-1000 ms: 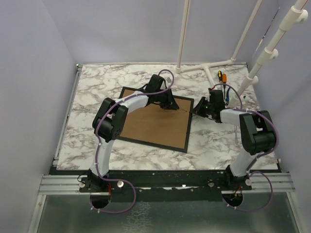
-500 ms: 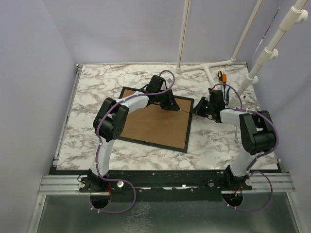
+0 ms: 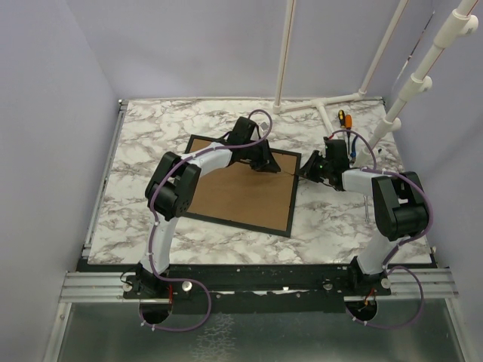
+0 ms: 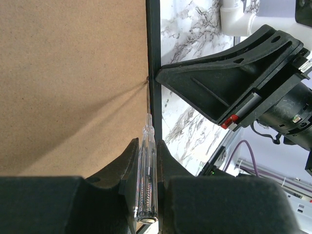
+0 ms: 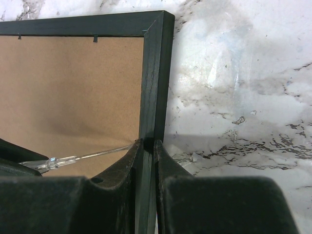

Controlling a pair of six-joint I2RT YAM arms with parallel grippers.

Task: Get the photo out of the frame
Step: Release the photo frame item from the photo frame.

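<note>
Left fingers point(image 4: 127, 170) clamp screwdriver point(image 4: 147, 161), tip at frame point(image 5: 155, 73) inner edge; right fingers point(image 5: 168, 165) pinch its border; pipe stand point(image 3: 321, 105) beyond them on surface point(image 5: 234, 73).

No change discernible over past second. In top view, left gripper point(image 3: 263, 165), screwdriver point(image 4: 147, 156) and right gripper point(image 3: 303, 173) at 3 o'clock edge of frame point(image 3: 234, 197): none shifted. Frame unmoved on table point(image 3: 151, 136).

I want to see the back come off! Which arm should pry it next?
Left. The left hand holds the screwdriver, tip at the seam between brown back and frame. The right hand is clamped on the frame's edge, steadying it.
</note>
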